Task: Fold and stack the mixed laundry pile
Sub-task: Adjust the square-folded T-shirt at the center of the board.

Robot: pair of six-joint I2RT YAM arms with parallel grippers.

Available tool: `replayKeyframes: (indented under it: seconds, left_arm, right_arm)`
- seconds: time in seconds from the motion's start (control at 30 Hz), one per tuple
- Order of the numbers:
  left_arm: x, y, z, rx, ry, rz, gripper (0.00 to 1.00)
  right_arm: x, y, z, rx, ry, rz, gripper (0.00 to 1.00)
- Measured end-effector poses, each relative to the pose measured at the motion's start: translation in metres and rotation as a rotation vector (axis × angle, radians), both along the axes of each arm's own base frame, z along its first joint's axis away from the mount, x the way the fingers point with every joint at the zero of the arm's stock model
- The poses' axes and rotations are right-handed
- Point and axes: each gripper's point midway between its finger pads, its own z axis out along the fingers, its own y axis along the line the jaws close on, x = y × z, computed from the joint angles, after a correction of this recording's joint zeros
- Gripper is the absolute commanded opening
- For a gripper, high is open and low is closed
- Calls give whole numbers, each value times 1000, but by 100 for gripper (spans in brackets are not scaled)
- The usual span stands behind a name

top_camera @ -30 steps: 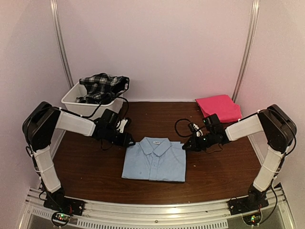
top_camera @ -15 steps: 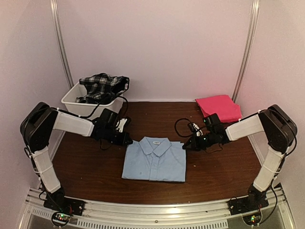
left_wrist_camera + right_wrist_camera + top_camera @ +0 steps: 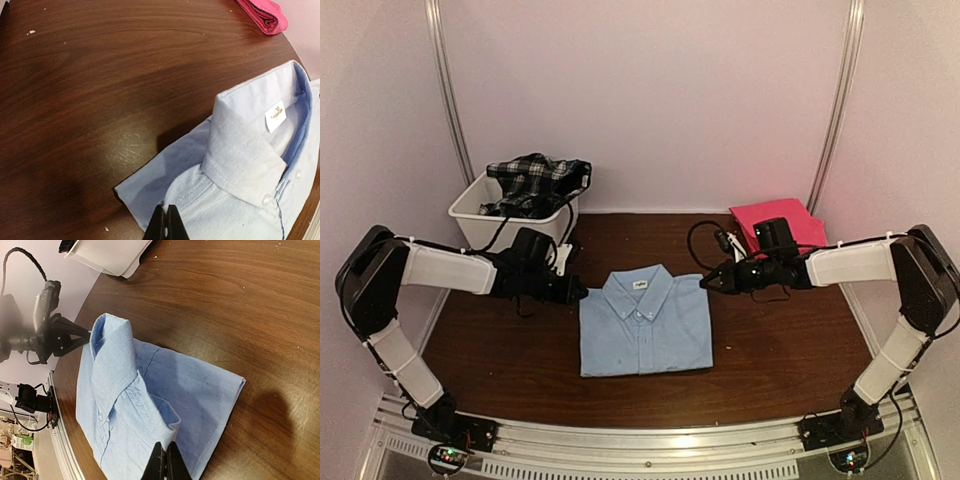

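The folded light blue collared shirt [image 3: 645, 325] lies front-up in the middle of the table, collar toward the back wall. My left gripper [image 3: 582, 291] is shut on the cloth of its left shoulder [image 3: 166, 222]. My right gripper [image 3: 705, 284] is shut on the right shoulder [image 3: 166, 460]. The collar end [image 3: 240, 150] is held slightly off the wood and casts a shadow. A folded bright pink-red cloth [image 3: 782, 226] lies at the back right. A black-and-white plaid garment [image 3: 535, 178] is heaped in the tub.
A white plastic tub [image 3: 480, 216] stands at the back left corner. Side walls close in on both sides. Black cables [image 3: 705, 255] trail from the right wrist over the table. Bare brown wood [image 3: 500, 350] surrounds the shirt.
Both grippers have closed on the shirt's shoulders. The arms have stretched toward the back, and the shirt's collar end has moved a little toward the back wall.
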Motion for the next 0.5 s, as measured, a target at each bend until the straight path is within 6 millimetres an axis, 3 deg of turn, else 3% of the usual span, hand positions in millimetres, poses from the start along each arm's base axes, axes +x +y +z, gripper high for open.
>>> replayKeyframes:
  seconds: [0.37, 0.5]
  left_arm:
    - [7, 17, -53, 21, 67, 77, 0]
    - [15, 15, -56, 5, 52, 88, 0]
  right_arm:
    - [27, 16, -56, -37, 68, 18, 0]
    - [32, 18, -77, -52, 97, 18, 0]
